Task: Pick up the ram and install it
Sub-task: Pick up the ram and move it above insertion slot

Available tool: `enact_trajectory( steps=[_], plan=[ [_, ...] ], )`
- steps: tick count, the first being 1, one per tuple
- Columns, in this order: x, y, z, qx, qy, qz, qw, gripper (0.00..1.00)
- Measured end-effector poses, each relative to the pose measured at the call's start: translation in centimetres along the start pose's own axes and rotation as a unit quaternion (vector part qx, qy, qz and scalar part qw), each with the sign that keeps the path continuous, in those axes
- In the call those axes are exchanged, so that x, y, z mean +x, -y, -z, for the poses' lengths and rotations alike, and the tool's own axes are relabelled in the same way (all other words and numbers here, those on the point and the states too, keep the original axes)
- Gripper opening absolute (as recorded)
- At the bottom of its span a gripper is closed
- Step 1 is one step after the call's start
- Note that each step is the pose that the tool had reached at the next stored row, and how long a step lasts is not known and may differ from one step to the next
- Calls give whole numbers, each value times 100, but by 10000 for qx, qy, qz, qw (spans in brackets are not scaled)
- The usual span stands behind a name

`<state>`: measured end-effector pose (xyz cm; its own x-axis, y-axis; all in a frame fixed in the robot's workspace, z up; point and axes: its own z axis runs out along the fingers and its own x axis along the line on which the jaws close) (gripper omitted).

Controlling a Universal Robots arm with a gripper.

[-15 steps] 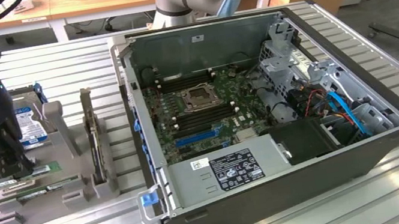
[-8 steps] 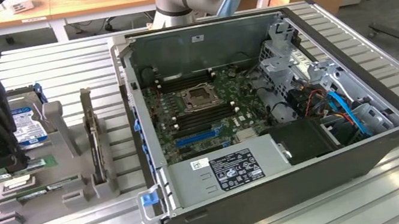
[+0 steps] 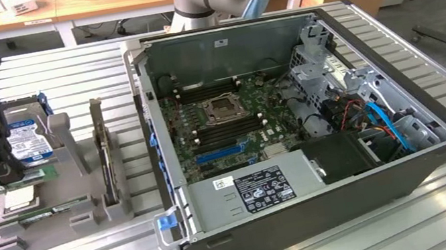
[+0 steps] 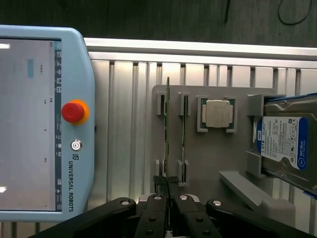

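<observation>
Gripping the ram [image 4: 167,124] with the tool [image 4: 168,186] pinched shut, over a grey holder [image 4: 213,158] carrying processor [image 4: 217,113] and hard drive [image 4: 285,144].

Open computer case [image 3: 312,222] on slatted counter [image 3: 58,64], motherboard [image 3: 222,121] exposed inside, grey holder [image 3: 50,228] beside it carrying hard drive [image 4: 285,144] and silver processor chip [image 4: 218,113], teach pendant [image 4: 44,124] near holder.

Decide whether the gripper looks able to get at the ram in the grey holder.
Likely yes: the gripper is right at the ram, shut about its edge, with nothing between them; the neighbouring stick stands apart in its own slot.
</observation>
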<state>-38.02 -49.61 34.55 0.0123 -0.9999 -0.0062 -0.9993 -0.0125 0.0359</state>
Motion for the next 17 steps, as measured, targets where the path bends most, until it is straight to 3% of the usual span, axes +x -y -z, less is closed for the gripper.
enact_trajectory(
  steps=[17],
  plan=[
    [-2,-14,394,0,0,0,10000,12]
  ],
)
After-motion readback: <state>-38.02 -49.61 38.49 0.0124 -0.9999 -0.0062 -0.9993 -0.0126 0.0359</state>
